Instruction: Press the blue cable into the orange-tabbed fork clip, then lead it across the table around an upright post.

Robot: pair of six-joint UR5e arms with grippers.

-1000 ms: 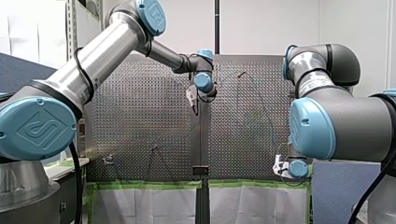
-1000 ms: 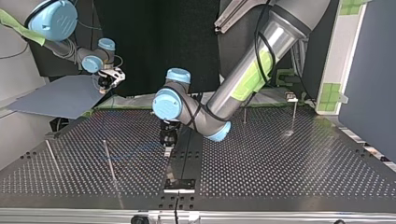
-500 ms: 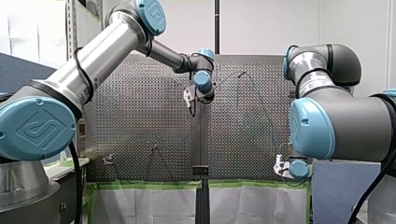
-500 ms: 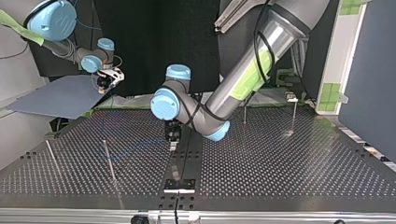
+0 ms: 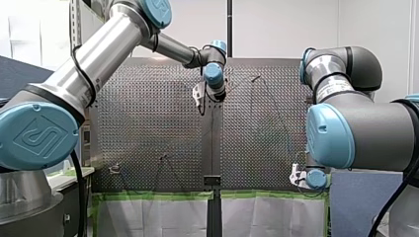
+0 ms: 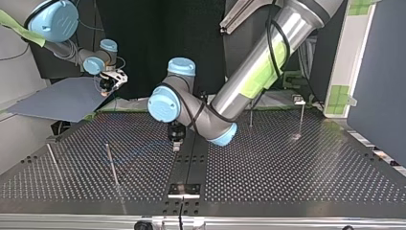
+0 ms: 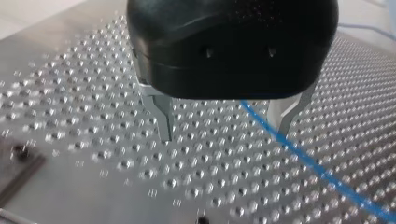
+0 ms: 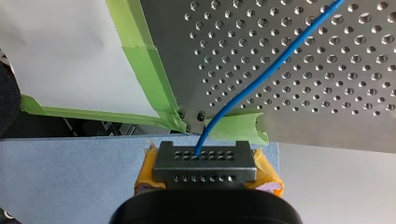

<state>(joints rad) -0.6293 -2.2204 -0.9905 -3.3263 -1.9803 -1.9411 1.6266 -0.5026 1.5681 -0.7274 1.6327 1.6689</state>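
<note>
My right jaws pinch the end of the blue cable [image 8: 243, 93] to anchor it; my left jaws hang spread over it, ready to grip.

Perforated table [image 6: 287, 163], blue cable [image 7: 280, 131] lying across it, upright posts [image 6: 111, 165]

My left gripper [image 5: 200, 104] has lifted away from the perforated table [image 6: 287, 163] and shifted slightly toward the front view's left; in the top view it stands higher and a little further right; its blue-capped wrist joint [image 6: 163, 104] has swung toward that view's left; the elbow [image 5: 156, 9] has risen
</note>
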